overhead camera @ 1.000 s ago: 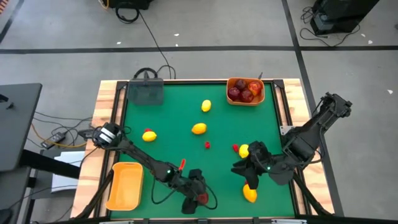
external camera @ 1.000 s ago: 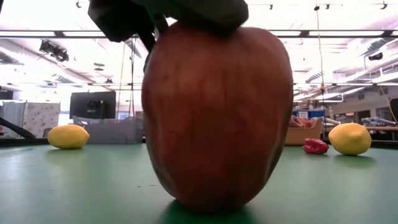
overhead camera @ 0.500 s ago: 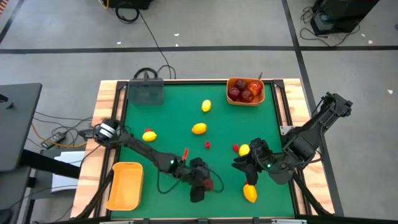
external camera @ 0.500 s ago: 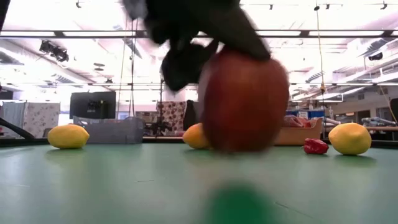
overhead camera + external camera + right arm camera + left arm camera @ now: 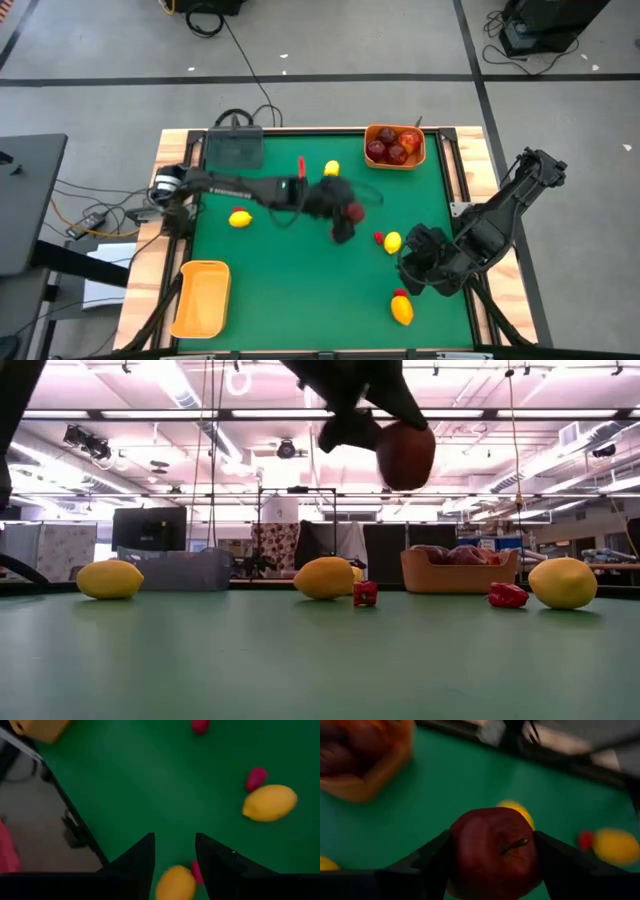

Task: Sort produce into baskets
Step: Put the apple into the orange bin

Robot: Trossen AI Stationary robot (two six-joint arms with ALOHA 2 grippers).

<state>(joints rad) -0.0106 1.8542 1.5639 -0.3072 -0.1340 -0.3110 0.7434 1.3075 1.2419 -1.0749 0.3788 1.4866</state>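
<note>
Baskets stood at three places on the green table (image 5: pixel 260 290): a grey tray (image 5: pixel 234 150) at the far left corner, an orange bin (image 5: pixel 395 160) at the far right holding dark red fruits (image 5: pixel 390 148), and a second orange bin (image 5: pixel 202 298) at the near left corner. The left arm reached across the middle of the table, and the left gripper (image 5: pixel 345 212) was closed on a dark red apple (image 5: pixel 492 851), with one finger on each side of it. In the low view the apple (image 5: pixel 405 455) hung well above the table. The right gripper (image 5: pixel 418 262) was at the near right part of the table, its fingers parted and with nothing between them. Lemons lay apart on the table: one (image 5: pixel 239 218) at the left, one (image 5: pixel 332 169) near the far side, one (image 5: pixel 392 241) beside the right gripper and one (image 5: pixel 401 311) near the front edge. Small red bits (image 5: pixel 508 595) lay close to the two lemons on the right.
</note>
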